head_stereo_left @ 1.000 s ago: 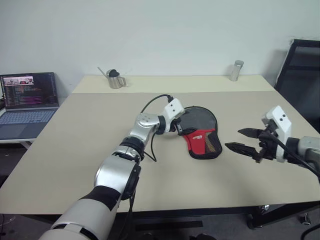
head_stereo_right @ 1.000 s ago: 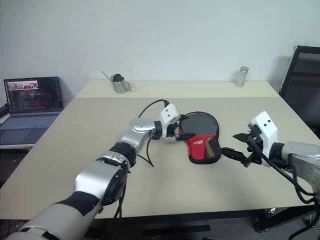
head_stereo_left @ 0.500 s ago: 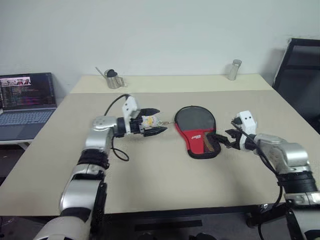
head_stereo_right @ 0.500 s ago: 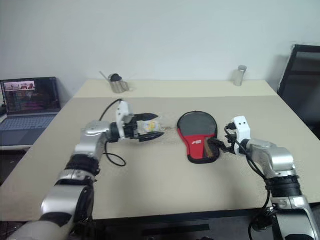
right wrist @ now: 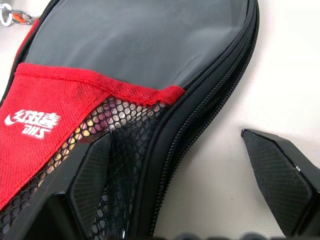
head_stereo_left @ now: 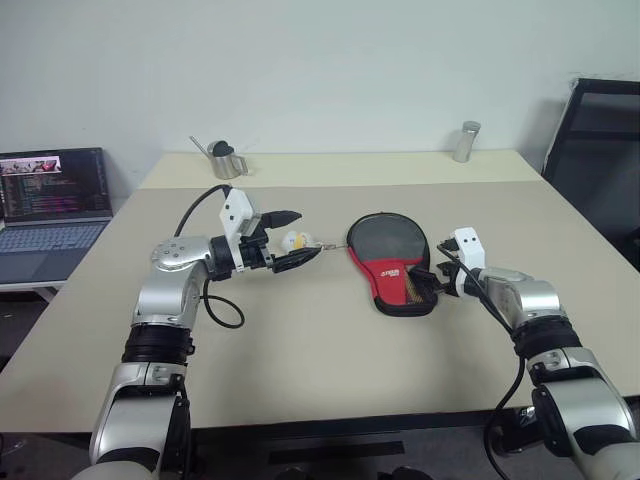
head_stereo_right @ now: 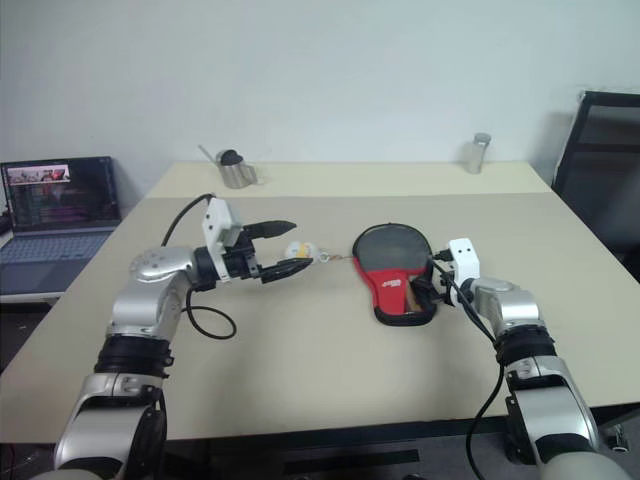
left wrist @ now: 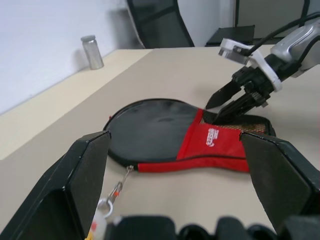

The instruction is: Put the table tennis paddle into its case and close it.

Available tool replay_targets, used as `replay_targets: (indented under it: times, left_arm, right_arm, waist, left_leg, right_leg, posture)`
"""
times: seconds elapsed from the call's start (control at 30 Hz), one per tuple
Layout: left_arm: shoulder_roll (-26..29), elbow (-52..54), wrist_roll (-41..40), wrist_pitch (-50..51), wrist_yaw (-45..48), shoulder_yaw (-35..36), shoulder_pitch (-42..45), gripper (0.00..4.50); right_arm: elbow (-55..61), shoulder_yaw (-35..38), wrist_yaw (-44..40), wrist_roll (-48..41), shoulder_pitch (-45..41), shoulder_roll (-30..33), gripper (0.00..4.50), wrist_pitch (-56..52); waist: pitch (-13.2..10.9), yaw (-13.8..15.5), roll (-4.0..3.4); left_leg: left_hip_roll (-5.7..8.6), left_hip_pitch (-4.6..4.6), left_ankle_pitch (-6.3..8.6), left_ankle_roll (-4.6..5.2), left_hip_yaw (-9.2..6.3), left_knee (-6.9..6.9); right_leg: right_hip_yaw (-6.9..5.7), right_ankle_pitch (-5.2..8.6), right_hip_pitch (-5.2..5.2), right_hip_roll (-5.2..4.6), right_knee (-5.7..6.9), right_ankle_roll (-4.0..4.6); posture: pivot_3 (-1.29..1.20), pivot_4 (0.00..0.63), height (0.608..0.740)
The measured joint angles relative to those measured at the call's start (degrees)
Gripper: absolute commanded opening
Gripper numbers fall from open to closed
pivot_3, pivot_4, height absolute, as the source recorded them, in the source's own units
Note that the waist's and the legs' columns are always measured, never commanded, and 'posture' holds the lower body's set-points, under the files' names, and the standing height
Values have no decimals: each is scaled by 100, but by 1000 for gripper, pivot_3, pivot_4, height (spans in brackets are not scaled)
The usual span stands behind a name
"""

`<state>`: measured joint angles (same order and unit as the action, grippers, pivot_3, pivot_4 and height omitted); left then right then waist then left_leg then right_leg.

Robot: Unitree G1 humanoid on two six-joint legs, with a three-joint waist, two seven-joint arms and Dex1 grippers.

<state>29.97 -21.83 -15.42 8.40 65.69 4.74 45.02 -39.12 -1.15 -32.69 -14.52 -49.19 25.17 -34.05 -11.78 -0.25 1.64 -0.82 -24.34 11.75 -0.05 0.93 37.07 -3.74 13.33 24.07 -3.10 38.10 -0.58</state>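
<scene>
Near the table's (head_stereo_left: 300,350) middle lies the case (head_stereo_left: 395,262), round end toward twelve o'clock. My right gripper (head_stereo_right: 432,283), jaws wide and empty, sits at its three o'clock edge, one finger on the mesh pocket (right wrist: 75,165). My left gripper (head_stereo_left: 290,243), also wide and empty, hovers at nine o'clock by a small ball (head_stereo_left: 294,240). I'd pin the narrow end before pulling the zipper (right wrist: 210,100). I cannot tell whether the paddle is inside; the fabric hides it.

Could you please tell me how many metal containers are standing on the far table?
2: a small metal watering can at the far left of the back table, and a metal cylinder at its far right. None seems hidden.
</scene>
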Motion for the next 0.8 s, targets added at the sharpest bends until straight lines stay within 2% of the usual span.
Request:
replay_targets:
  times: [0.23, 0.47, 0.63, 0.8]
  left_arm:
    - [3, 28, -8, 43, -21, -35, -13, 4500]
    - [64, 213, -18, 162, 27, -77, -252, 4500]
    - [437, 516, -166, 382, 326, -83, -711, 4500]
    - [881, 821, -334, 657, 685, -83, -1200, 4500]
  right_arm:
    - [-109, -77, -353, 210, -40, -88, 2183, 96]
    - [-218, -164, -453, 434, -139, -306, 21, 93]
    - [-273, -162, -451, 499, -204, -469, 21, 94]
    - [466, -186, -468, 471, -12, -678, 21, -468]
  waist:
    - [5, -7, 4]
    - [11, -32, 12]
    - [18, -119, 15]
    - [17, -158, 15]
  left_leg:
    - [-1, 5, 0, 0, 4, 1]
    - [-11, 56, 0, 0, 19, -4]
    - [-26, 61, 0, 0, 22, -7]
    - [-57, 55, 1, -2, 26, -13]
  right_leg:
    - [1, -1, -2, 1, 1, 2]
    - [8, 10, -37, 4, 0, -16]
    - [18, 7, -39, 7, -1, -9]
    - [21, 6, -28, 19, -6, 4]
  posture:
    - [0, 150, 740]
    - [0, 150, 740]
    - [0, 150, 740]
    - [0, 150, 740]
